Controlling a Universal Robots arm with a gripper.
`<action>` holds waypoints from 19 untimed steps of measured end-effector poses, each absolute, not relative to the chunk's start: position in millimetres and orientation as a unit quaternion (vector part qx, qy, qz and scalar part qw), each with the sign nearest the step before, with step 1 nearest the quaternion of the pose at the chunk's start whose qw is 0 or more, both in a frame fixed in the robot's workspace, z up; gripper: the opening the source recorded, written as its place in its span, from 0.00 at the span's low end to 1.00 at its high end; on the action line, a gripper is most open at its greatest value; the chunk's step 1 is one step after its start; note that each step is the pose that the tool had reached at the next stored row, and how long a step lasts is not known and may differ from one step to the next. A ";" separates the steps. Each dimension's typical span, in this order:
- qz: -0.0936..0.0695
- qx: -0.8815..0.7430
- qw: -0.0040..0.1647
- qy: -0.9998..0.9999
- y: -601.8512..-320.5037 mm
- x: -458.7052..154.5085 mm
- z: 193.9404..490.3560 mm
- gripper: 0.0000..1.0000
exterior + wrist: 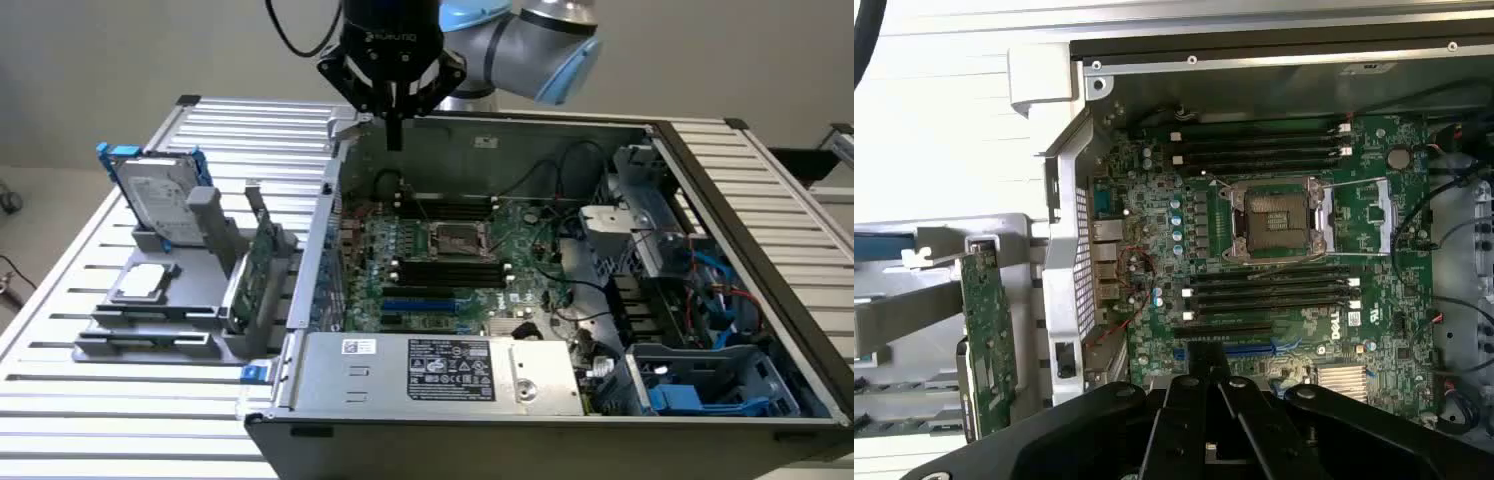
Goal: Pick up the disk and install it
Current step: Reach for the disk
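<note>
Hovering above case [521, 150], claw [394, 138] closed, empty; disk [158, 200] upright in stand [160, 310], well apart.

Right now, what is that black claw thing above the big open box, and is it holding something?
That is a robot arm with a pincer at its end. One picture comes from a camera off the arm, the other from a camera on its wrist. The box is an open computer with a green board inside. The pincer is shut and holds nothing. The disk, silver with blue rails, stands on edge in a grey rack on the slatted table, at the exterior view's left.
</note>
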State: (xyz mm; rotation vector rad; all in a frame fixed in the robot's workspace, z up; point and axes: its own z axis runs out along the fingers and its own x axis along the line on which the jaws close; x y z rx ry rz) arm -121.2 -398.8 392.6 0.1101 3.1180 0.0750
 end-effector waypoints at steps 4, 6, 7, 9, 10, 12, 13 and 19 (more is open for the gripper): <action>0.024 0.035 0.010 0.999 -398.8 -121.2 392.6 0.11; 0.024 0.035 0.010 0.999 -398.8 -121.2 392.6 0.11; 0.024 0.035 0.010 0.999 -398.8 -121.2 392.6 0.11; 0.024 0.035 0.010 0.999 -398.8 -121.3 392.6 0.11; 0.024 0.035 0.010 0.999 -398.7 -123.1 392.7 0.11; 0.024 0.035 0.010 0.999 -398.1 -131.9 392.6 0.11; 0.024 0.035 0.010 0.999 -397.5 -136.4 392.7 0.11; 0.024 0.035 0.011 0.999 -392.6 -163.7 392.6 0.11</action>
